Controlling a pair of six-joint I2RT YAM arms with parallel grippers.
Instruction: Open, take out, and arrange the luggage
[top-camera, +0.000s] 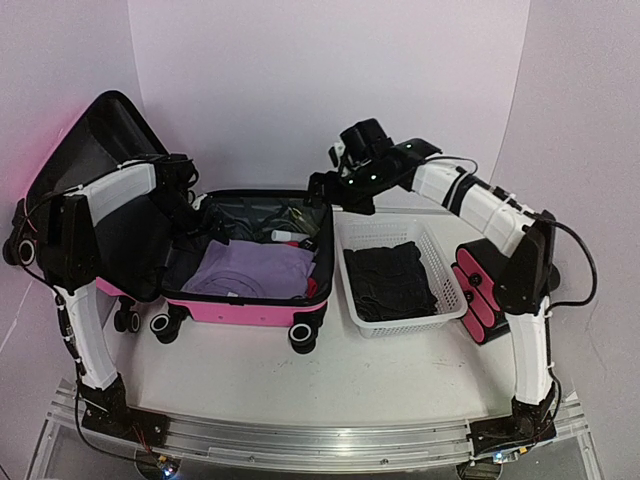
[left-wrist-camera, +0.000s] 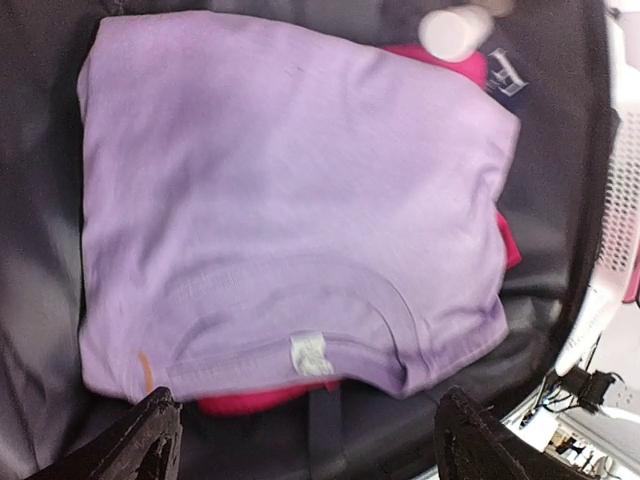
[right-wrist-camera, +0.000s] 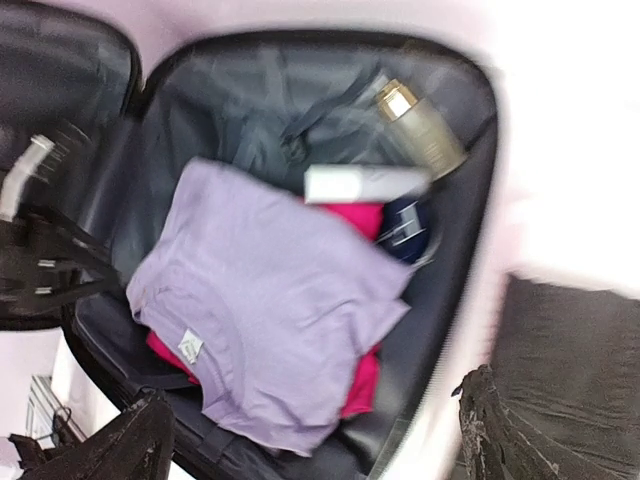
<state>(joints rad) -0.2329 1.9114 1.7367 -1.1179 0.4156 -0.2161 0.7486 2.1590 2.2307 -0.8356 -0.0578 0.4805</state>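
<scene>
Luggage (top-camera: 250, 305) of bright-pink hard shell, with black wheels and black fabric lining, lies open left of centre in the top view on the pale table (top-camera: 300, 380), its lid propped up toward the upper left. Inside the luggage a folded lilac T-shirt (top-camera: 250, 268) lies over a magenta garment (right-wrist-camera: 365, 225), with a white tube (right-wrist-camera: 365, 183), a gold-capped bottle (right-wrist-camera: 420, 135) and a navy item (right-wrist-camera: 410, 230) toward the far wall. The left gripper (left-wrist-camera: 310, 440) hangs over the T-shirt near the lid hinge, its jaws spread wide with nothing between them. The right gripper (right-wrist-camera: 315, 440) hovers above the case's far right corner, jaws equally wide and holding nothing. Just right of the case stands a white mesh plastic basket (top-camera: 440, 300) containing folded black cloth (top-camera: 390, 280), and black cases with pink ends (top-camera: 475, 295) are stacked beside it at the right.
</scene>
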